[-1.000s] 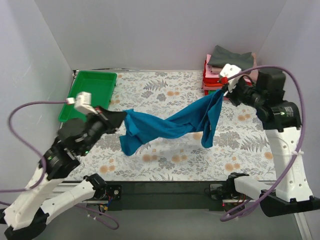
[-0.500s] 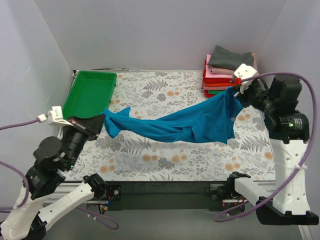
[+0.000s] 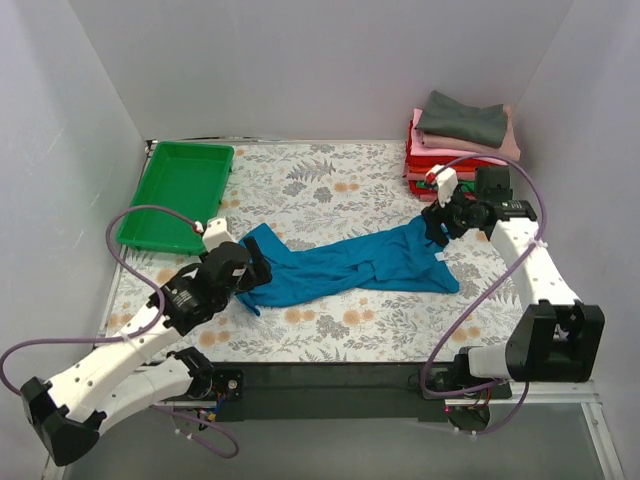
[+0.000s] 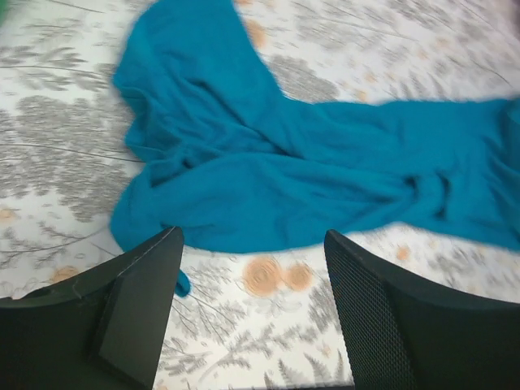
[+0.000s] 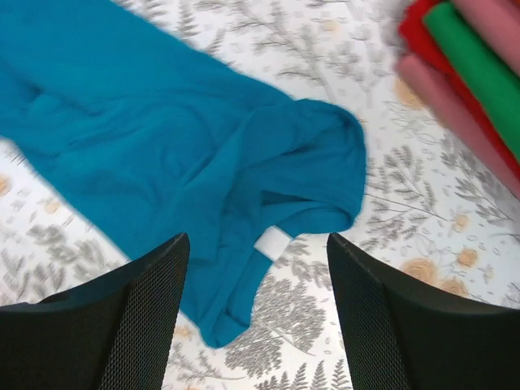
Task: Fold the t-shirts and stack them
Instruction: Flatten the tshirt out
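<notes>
Teal-blue t-shirt (image 3: 350,265) lay on the worktop (image 3: 330,180) as one long, rumpled band strung between your two pairs of jaws, not folded.

Left jaws: spread wide, nothing between them. In the left wrist view both fingers (image 4: 138,301) sat just short of the tee's near edge, with bare worktop showing in the gap. The wider, bunched end of the cloth lay straight ahead of them and a flap ran on beyond to their left. I could not tell from the top view whether the fingertips touched the fabric.

Right jaws: also spread wide and empty. You had them over the other end of the tee, which lay ahead and to their left. The cloth there was doubled over on itself, and the white neck label (image 5: 272,241) poked out at its edge just ahead of the gap between the fingers (image 5: 122,317).

Stack of folded t-shirts (image 3: 460,135) sat beyond the right jaws to their right, near them but apart from the teal tee: grey on top, then pink, red and green layers below.

Green tray (image 3: 180,190) sat off to the left of the left jaws, clear of the tee.
</notes>
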`<state>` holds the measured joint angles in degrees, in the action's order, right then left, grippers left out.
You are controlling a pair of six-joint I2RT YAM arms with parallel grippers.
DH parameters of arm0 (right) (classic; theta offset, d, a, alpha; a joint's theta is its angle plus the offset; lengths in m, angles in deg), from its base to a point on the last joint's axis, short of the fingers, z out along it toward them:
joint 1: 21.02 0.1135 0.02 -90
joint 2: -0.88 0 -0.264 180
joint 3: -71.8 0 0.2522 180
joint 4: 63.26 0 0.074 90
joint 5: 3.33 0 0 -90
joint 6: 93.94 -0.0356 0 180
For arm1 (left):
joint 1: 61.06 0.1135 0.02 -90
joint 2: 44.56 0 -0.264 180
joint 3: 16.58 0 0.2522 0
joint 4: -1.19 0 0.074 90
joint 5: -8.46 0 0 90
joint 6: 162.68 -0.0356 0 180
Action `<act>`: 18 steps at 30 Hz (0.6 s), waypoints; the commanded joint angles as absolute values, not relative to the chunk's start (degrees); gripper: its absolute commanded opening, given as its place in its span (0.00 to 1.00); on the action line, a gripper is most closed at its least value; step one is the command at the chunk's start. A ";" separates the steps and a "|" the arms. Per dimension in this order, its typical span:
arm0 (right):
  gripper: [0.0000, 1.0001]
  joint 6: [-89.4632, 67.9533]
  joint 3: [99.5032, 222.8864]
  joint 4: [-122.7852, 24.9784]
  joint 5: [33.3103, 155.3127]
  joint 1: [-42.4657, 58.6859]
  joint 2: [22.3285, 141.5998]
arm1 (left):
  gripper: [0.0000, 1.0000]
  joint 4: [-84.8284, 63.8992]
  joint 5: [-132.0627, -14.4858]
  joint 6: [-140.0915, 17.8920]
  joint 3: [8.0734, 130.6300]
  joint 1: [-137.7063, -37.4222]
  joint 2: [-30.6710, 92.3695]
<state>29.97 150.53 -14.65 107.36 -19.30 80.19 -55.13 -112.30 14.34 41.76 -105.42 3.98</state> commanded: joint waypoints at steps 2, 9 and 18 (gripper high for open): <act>0.75 45.63 142.78 -5.47 118.32 -19.17 77.25 | 0.69 -49.40 -90.98 4.66 40.08 -105.36 0.43; 0.69 43.35 142.42 -5.73 117.60 -19.43 85.33 | 0.64 -48.08 -85.23 8.53 34.81 -105.36 3.26; 0.58 35.79 145.24 -9.16 117.61 -18.73 92.46 | 0.64 -47.90 -85.49 9.59 32.60 -105.36 1.15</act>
<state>39.26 142.47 -7.28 117.00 -19.06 90.27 -48.07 -86.60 8.99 33.19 -105.34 2.51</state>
